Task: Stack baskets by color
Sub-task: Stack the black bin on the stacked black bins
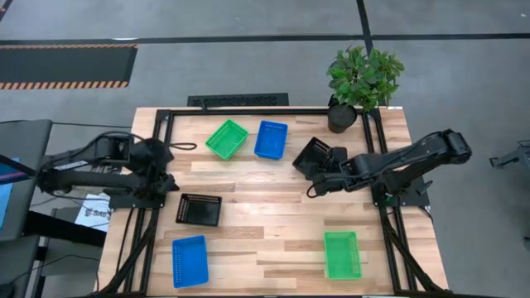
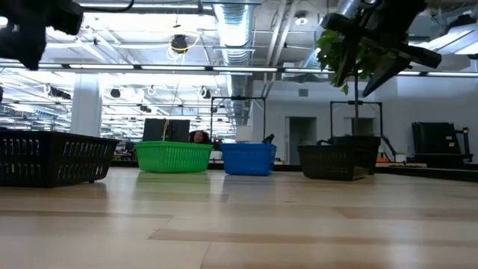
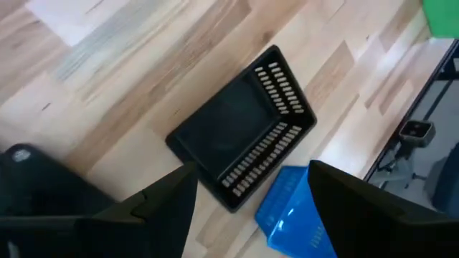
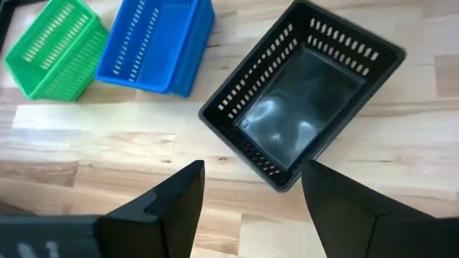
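Two black baskets sat apart: one (image 4: 305,93) by the plant (image 1: 363,76), under my open right gripper (image 4: 251,208), empty. I judged a rim grip best. Left gripper (image 3: 251,208) hovered open.

Grey concrete floor (image 1: 248,58) all round, a hazard-striped mat (image 1: 66,66) off to one side — overhead, bare ducts (image 2: 231,22) and strip lights (image 2: 149,67), white walls beyond, a doorway (image 2: 302,138) — open workshop.
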You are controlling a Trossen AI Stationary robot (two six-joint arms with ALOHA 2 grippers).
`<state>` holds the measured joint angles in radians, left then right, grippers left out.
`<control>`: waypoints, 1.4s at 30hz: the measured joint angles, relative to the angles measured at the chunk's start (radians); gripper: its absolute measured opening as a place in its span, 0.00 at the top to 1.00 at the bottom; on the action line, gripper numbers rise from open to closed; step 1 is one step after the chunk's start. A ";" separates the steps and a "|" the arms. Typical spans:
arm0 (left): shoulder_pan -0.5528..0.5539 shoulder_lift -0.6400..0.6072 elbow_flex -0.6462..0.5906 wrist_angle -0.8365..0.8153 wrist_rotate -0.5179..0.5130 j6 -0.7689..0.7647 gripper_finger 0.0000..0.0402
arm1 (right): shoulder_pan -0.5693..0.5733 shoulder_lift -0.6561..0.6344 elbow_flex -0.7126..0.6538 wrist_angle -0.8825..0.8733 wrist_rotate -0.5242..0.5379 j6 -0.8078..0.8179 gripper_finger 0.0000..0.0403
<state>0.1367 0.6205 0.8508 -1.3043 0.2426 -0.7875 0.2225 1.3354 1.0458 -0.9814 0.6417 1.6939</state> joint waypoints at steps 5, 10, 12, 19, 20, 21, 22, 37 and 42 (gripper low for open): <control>-0.109 0.075 -0.072 0.100 -0.048 0.008 0.37 | 0.015 0.013 0.000 0.015 0.000 0.001 0.37; -0.192 0.193 -0.111 0.138 -0.170 0.145 0.37 | 0.022 0.013 0.000 0.021 -0.001 0.000 0.37; -0.221 0.241 -0.117 0.149 -0.203 0.199 0.37 | 0.027 0.013 0.000 0.022 -0.001 0.000 0.37; -0.297 0.365 -0.117 0.196 -0.250 0.310 0.43 | 0.045 0.013 0.000 0.021 -0.008 0.000 0.37; -0.303 0.377 -0.117 0.208 -0.255 0.322 0.44 | 0.048 0.013 0.000 0.020 -0.008 0.000 0.37; -0.309 0.388 -0.117 0.215 -0.260 0.332 0.45 | 0.052 0.013 0.000 0.020 -0.010 0.000 0.37; -0.311 0.401 -0.117 0.219 -0.266 0.340 0.46 | 0.056 0.013 0.000 0.020 -0.011 0.000 0.37; -0.312 0.587 -0.204 0.386 -0.308 0.480 0.49 | 0.113 0.013 0.000 0.019 -0.013 0.000 0.37; -0.312 0.624 -0.206 0.395 -0.304 0.454 0.66 | 0.130 0.013 0.000 0.032 -0.013 0.008 0.37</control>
<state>-0.1757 1.2442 0.6449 -0.9097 -0.0609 -0.3338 0.3525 1.3479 1.0458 -0.9496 0.6284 1.7022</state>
